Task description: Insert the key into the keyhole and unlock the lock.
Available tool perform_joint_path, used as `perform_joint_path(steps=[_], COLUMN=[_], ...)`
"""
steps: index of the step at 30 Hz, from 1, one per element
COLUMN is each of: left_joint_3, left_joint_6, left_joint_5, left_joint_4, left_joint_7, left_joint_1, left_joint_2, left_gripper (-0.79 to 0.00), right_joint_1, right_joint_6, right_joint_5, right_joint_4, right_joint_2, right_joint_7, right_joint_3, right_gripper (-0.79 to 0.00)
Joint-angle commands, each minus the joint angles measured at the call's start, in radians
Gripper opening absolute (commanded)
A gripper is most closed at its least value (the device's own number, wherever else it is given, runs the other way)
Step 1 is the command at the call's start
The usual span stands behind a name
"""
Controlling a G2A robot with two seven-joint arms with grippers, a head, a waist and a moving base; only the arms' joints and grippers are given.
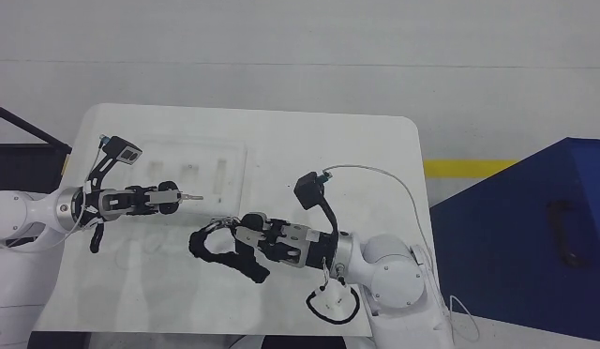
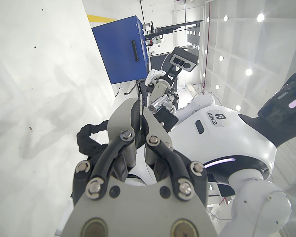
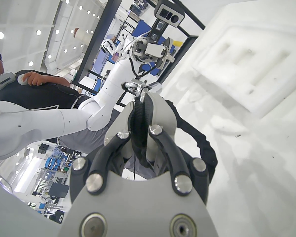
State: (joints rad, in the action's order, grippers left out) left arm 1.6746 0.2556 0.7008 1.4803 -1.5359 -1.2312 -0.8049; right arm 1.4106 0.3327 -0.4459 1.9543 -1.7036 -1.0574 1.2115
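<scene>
Though the one key (image 2: 140, 102) lies half hidden in the pinching left gripper (image 2: 139, 111), the right gripper (image 3: 141, 102) clamps the one lock (image 3: 138, 86).

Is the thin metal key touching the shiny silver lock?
Apart. The top view shows bare white table between the thin metal key in the left gripper and the shiny silver lock in the right gripper.

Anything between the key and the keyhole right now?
Nothing visible. The key in the left gripper faces the keyhole across open air. The right gripper holds the lock, whose black cable loops off to one side of that gap.
</scene>
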Motion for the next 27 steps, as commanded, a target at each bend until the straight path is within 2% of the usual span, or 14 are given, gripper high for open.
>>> perform_joint_path(steps=[1,5,10,16,20,23,27], left_joint_3=[0.0,0.0,0.0,0.0,0.0,0.0,0.0], left_joint_6=[0.0,0.0,0.0,0.0,0.0,0.0,0.0], left_joint_5=[0.0,0.0,0.0,0.0,0.0,0.0,0.0], left_joint_4=[0.0,0.0,0.0,0.0,0.0,0.0,0.0], left_joint_7=[0.0,0.0,0.0,0.0,0.0,0.0,0.0], left_joint_1=[0.0,0.0,0.0,0.0,0.0,0.0,0.0], left_joint_2=[0.0,0.0,0.0,0.0,0.0,0.0,0.0], left_gripper=[-0.785,-0.785,-0.785,-0.785,-0.785,-0.785,-0.785], right_joint_1=[0.003,0.022,0.021,-0.038,-0.078,-0.099,-0.118], right_joint_6=[-0.008,-0.009,0.023,0.052,0.088,0.109,0.148], right_joint_5=[-0.016,-0.048,0.117,0.411,0.554,0.599,0.775], right_joint_4=[-0.005,-0.013,-0.106,-0.27,-0.359,-0.399,-0.441], right_joint_2=[0.002,0.009,0.012,0.017,0.021,0.028,0.033], right_joint_7=[0.012,0.112,0.219,0.176,0.131,0.114,0.037], right_joint_3=[-0.002,-0.028,-0.037,-0.054,-0.056,-0.049,-0.056], right_gripper=[-0.785,-0.785,-0.785,-0.785,-0.785,-0.785,-0.785])
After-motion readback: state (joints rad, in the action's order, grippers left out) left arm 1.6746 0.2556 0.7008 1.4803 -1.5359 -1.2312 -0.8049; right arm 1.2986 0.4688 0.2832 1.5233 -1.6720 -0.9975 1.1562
